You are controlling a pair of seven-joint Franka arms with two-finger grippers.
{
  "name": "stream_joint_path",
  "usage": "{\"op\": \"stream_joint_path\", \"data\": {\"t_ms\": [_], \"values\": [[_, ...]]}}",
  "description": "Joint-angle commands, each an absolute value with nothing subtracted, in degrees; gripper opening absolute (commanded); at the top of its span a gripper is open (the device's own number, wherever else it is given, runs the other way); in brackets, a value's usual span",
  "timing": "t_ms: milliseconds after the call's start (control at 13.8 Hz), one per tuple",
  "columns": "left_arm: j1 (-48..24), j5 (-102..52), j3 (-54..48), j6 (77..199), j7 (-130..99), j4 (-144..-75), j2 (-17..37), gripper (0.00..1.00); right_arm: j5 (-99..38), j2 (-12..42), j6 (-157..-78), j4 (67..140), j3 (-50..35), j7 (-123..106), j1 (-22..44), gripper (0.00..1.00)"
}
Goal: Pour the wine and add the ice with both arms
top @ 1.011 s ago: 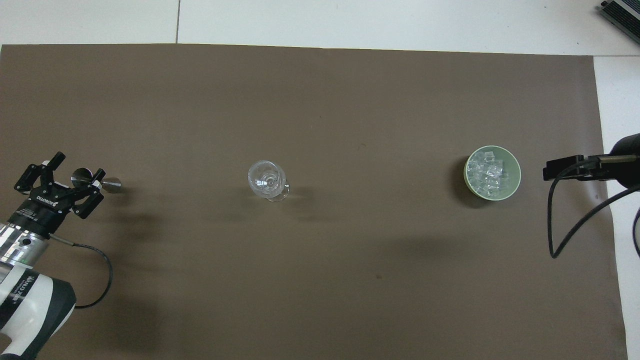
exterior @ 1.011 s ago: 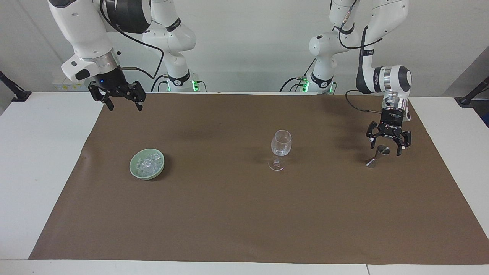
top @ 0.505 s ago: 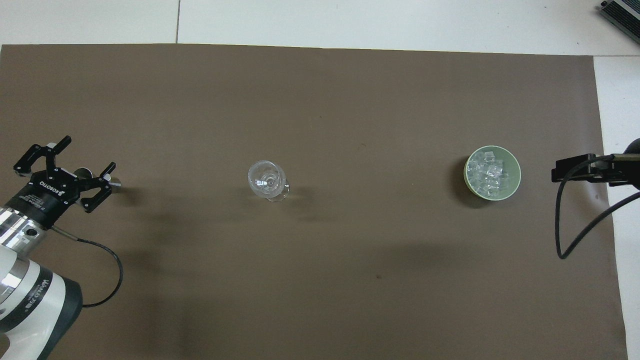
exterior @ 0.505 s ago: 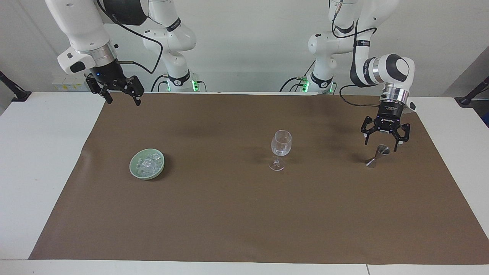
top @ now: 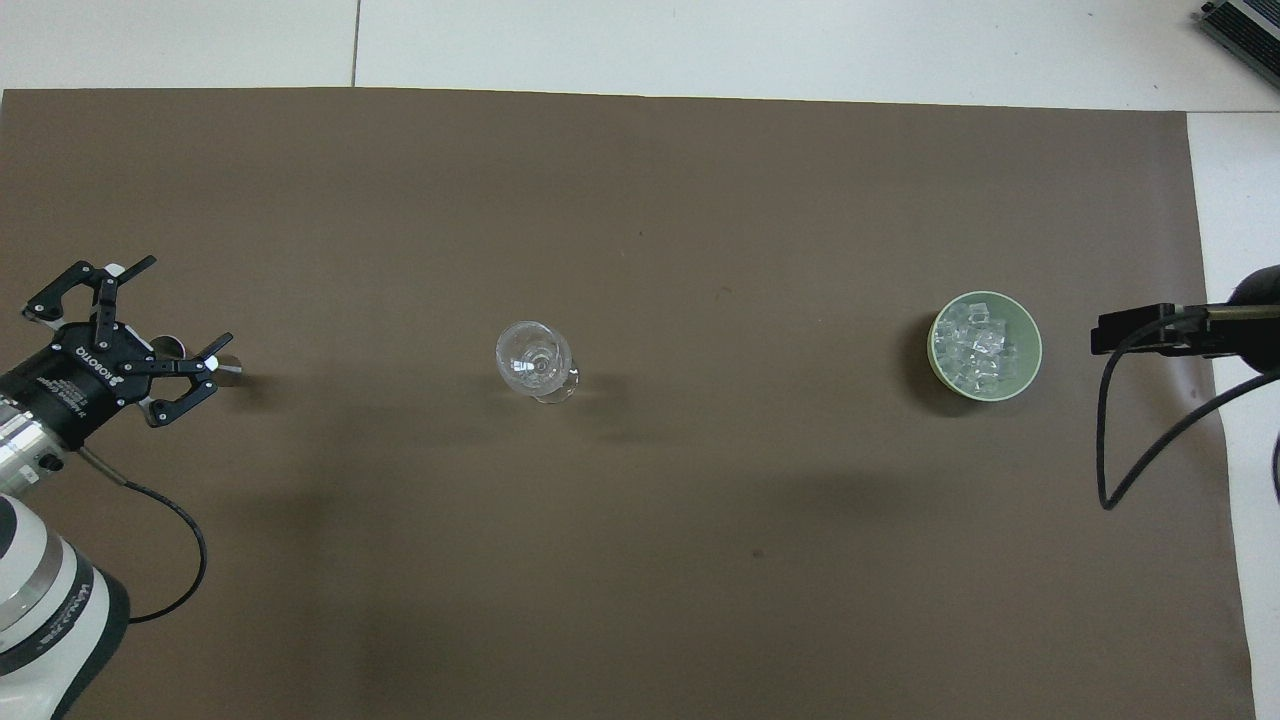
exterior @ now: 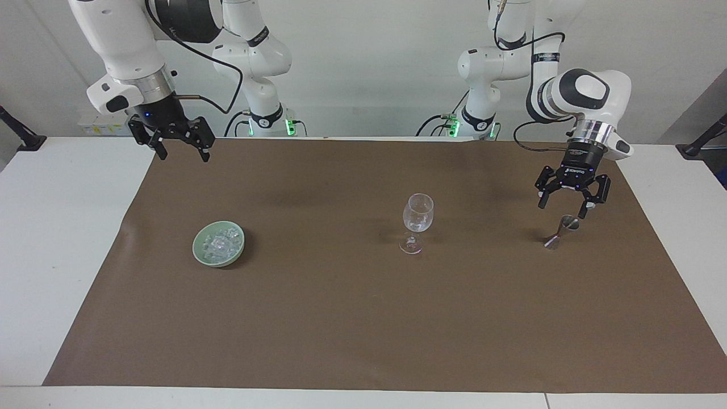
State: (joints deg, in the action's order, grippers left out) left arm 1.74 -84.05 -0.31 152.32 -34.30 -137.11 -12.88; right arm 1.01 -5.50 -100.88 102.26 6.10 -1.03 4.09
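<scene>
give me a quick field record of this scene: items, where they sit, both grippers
glass: upright, mid mat, looks empty
bowl: green, holds ice, toward the right arm's end
jigger: metal, upright, toward the left arm's end
left gripper: open, raised over the jigger, holding nothing
right gripper: open, raised over the mat's edge, empty
mat: brown, covers the table
</scene>
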Motion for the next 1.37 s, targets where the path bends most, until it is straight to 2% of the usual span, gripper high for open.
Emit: {"op": "stream_joint_path", "data": {"t_ms": [0,144,289,578,867,1083,1300], "values": [[0.9,-76.1,-0.1,152.9,-35.0,-137.2,-14.6,1.0,0.5,-6.7,-106.1,107.9,6.2,-9.4,4.0,1.0],[1.4,-70.2,0.1,152.0,-35.0,-137.2,-14.9,1.0,0.5,-5.2,-108.7,109.5,6.2,-15.5,4.0,1.0],[2.5,-61.4,0.3,147.4,-35.0,-136.0,-15.2,1.0,0.9,-4.7,-115.4,114.6,6.2,-21.0,4.0,1.0],[7.6,-39.2,-0.1,132.5,-34.9,-127.0,-14.2,1.0,1.2,0.3,-124.1,117.9,6.2,-28.9,4.0,1.0],[6.5,-20.1,-0.4,122.6,-34.2,-119.7,-13.5,1.0,1.2,2.2,-129.2,120.6,6.3,-30.8,3.7,1.0],[2.9,-9.1,-1.1,109.3,-34.1,-109.2,-9.7,1.0,0.5,6.4,-133.9,120.6,6.3,-30.2,3.5,1.0],[-0.7,-2.4,-1.1,101.6,-32.1,-105.1,-9.0,1.0,0.4,8.4,-135.5,120.6,6.4,-29.4,3.3,1.0]]}}
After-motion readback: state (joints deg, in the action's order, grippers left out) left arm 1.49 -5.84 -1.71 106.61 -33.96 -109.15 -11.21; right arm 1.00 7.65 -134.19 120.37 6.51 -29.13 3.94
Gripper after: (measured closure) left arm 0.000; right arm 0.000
